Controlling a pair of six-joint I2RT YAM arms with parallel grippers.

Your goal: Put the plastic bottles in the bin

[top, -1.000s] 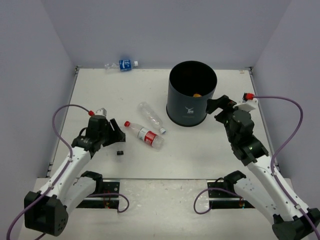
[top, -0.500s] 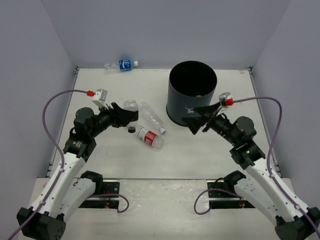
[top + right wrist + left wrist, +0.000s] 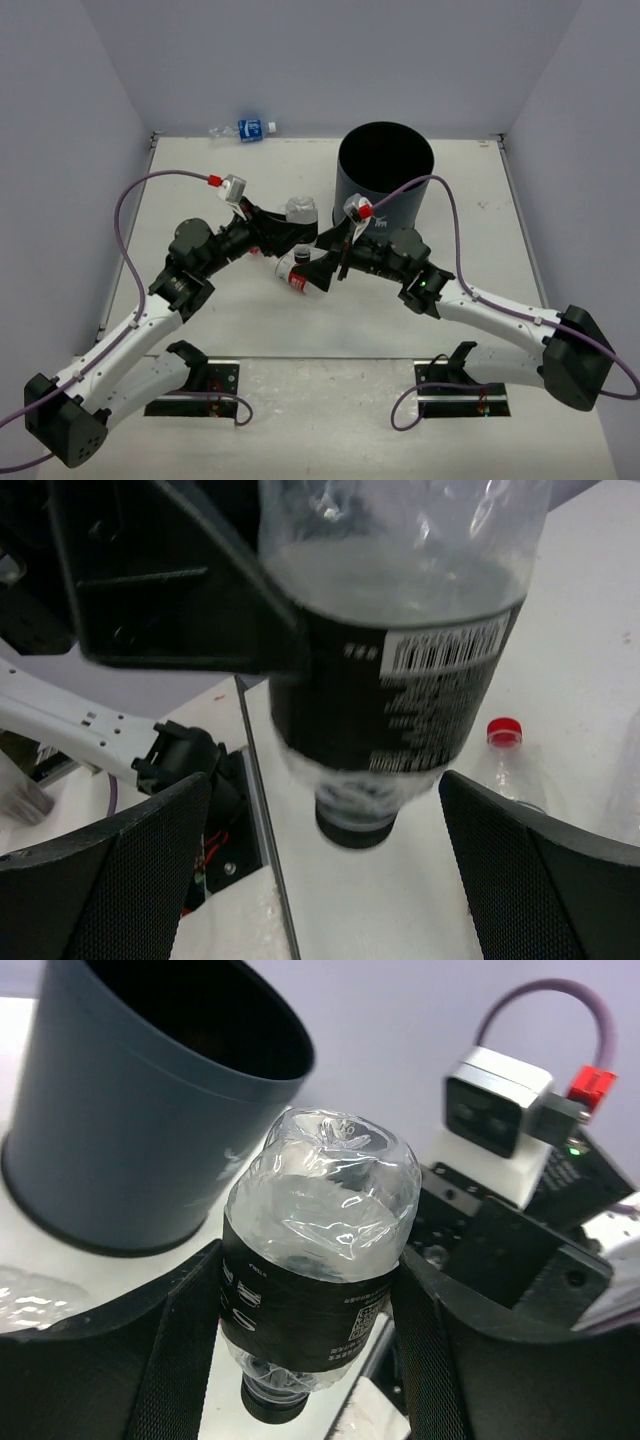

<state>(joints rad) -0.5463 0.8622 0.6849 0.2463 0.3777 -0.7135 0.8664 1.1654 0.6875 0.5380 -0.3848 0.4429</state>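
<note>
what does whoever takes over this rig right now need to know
Left gripper: shut on the black-labelled clear plastic bottle, held cap down beside the tall round black bin.
Right gripper: open, empty, close to that bottle's cap end.
The red-capped, red-labelled clear bottle lies on the white table below both grippers; the blue-labelled bottle lies by the far wall.
Bin contents not visible.
Left to do: bin the held bottle, then the others lying out.

A white table (image 3: 200,190) is enclosed on three sides by pale lilac walls (image 3: 320,60); black plates (image 3: 215,380) are fixed at its near edge.
</note>
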